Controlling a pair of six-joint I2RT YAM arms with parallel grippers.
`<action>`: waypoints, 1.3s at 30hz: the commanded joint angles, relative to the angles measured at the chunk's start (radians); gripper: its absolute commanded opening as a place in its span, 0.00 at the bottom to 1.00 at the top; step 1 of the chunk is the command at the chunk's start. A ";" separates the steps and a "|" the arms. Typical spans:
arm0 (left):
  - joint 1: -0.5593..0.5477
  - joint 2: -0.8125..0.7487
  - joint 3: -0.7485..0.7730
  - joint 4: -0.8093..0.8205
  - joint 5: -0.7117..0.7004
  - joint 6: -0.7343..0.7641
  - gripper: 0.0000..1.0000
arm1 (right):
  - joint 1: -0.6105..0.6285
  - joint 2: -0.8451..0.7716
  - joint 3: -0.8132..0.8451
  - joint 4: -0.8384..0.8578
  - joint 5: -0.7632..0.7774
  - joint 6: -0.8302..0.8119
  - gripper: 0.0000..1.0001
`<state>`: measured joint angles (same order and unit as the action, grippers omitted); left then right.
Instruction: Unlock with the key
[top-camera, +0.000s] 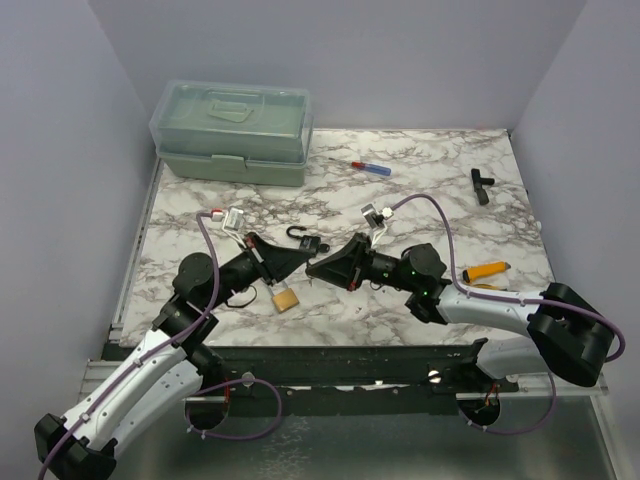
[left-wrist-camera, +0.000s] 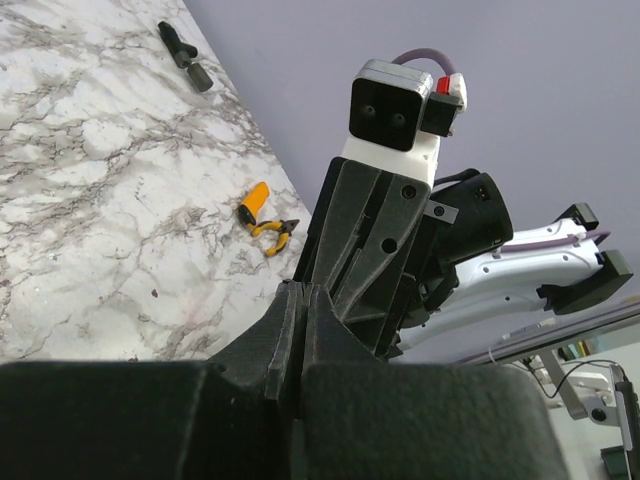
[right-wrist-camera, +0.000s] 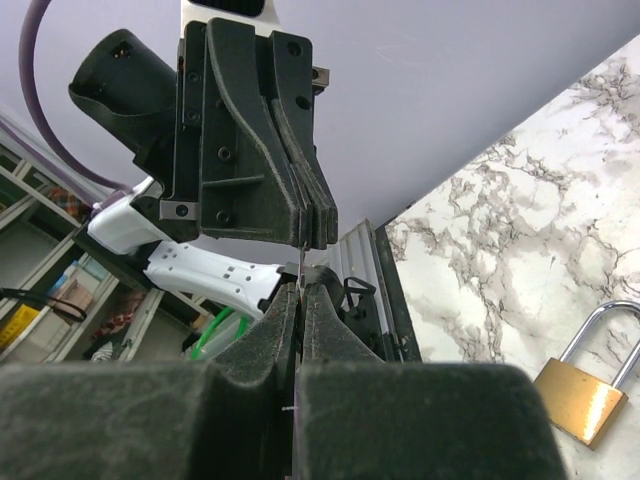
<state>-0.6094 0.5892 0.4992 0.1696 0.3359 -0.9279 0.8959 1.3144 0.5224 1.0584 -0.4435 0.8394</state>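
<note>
Top camera first: the left gripper and the right gripper meet tip to tip over the middle of the marble table, and both pairs of jaws are pressed together. The brass padlock lies flat on the table at six o'clock from that meeting point, just beside it. A green toolbox sits at eleven o'clock, a blue-handled screwdriver at one o'clock, a black tool at two o'clock and an orange-handled tool at three. Over to the left wrist: its own fingers are tight together, the right gripper's nose lies hard against them, and orange pliers are at ten o'clock on the marble. Right wrist now: a thin pale sliver, apparently the key seen edge-on, bridges the two sets of closed tips, pinched at both ends, with the padlock at four o'clock, shackle up.
</note>
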 joint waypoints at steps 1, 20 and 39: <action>0.001 -0.038 -0.039 -0.003 -0.072 -0.016 0.00 | 0.003 -0.023 0.019 0.050 0.055 -0.002 0.00; 0.002 -0.176 -0.031 -0.213 -0.183 0.030 0.78 | 0.003 -0.061 -0.003 -0.092 0.102 -0.037 0.00; 0.001 0.072 0.172 -0.763 -0.475 -0.056 0.83 | 0.001 -0.440 -0.079 -0.709 0.416 -0.160 0.00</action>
<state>-0.6102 0.5816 0.6155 -0.4644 -0.0921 -0.9550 0.8974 0.9451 0.4625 0.5373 -0.1493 0.7219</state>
